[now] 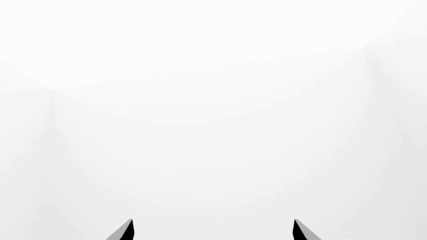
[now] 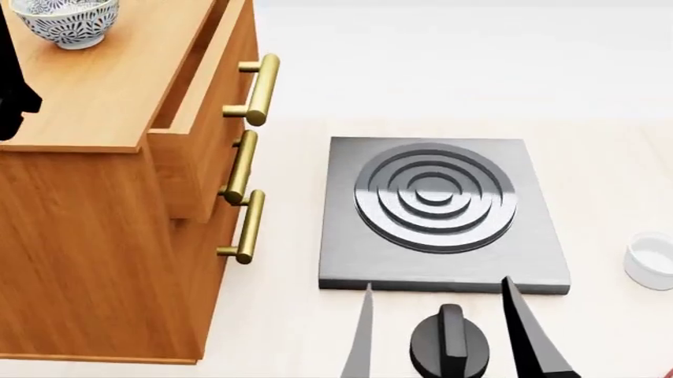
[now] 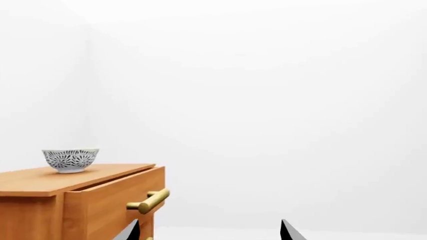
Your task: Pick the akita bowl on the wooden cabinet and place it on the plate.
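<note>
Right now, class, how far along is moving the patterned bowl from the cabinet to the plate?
Nothing looks done yet: the bowl sits on the cabinet top. In hand: the right gripper is open and empty, high above the table, about level with the cabinet top; the left gripper is open, facing blank white. Left: grasp, lift, place. No plate is in view.

A grey square stove burner [image 2: 442,213] lies flat on the pale table [image 2: 284,323] at the centre of the head view, its top carrying raised concentric rings [image 2: 436,195] set slightly toward twelve o'clock of the slab's middle. At six o'clock from the burner, just off its near edge, sits a round black knob [image 2: 450,341] with an upright ridge across it. At four o'clock from the burner, well apart and cut by the frame edge, stands a small plain white cup [image 2: 652,260]. Behind everything is a plain white wall [image 3: 267,100].
</note>
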Robot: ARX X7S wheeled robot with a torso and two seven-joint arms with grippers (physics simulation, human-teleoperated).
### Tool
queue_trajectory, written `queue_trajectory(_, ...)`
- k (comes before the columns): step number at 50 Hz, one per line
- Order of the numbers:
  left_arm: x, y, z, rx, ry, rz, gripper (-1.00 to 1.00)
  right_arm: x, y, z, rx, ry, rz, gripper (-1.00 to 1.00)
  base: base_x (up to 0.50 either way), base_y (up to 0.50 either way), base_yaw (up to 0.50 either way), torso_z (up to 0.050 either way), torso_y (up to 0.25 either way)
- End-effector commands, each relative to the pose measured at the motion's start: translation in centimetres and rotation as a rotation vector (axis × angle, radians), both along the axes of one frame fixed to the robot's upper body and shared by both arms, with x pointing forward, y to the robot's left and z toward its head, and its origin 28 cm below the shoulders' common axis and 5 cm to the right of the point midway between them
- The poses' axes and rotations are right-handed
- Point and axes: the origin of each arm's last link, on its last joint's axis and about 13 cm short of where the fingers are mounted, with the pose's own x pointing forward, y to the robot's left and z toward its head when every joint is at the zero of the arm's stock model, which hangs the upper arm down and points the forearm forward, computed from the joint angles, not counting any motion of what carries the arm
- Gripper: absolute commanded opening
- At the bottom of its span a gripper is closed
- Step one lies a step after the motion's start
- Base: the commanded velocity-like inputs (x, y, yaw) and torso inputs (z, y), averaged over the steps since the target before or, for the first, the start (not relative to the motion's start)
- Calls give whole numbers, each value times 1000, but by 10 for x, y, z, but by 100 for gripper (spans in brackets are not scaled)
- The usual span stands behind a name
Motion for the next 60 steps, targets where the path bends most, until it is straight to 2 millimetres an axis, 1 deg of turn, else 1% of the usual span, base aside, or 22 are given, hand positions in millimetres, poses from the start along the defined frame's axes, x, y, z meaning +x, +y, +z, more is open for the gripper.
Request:
queue_trajectory(1,-1,0,1,5,-5,0,100,0,0,1,3,-3,-8,100,0,0,0,0,0)
queue_trajectory(6,-1,-1,1,7,-5,-4,100,0,0,1,4,-3,-8,100,12,0,0,0,0)
queue_trajectory(11,-1,-2,1,9,-5,-6,100,0,-1,2,12,-8,-16,100,473,0,0,0,0)
queue_trajectory(30,-1,-2,-1,6,-1,-8,100,-1,0,2,9,-7,-10,100,0,0,0,0,0)
queue_trajectory(40,-3,-3,3,17,-8,-13,100,-1,0,2,5,-11,-6,100,0,0,0,0,0)
queue_trajectory(48,0,-7,13,36,3,-19,100,-1,0,2,8,-11,-4,100,0,0,0,0,0)
queue_trajectory(56,8,-13,32,67,36,-33,100,-1,0,2,12,-12,-1,100,0,0,0,0,0)
queue_trajectory(60,15,-14,44,77,56,-48,100,-1,-1,2,13,-14,0,100,0,0,0,0,0)
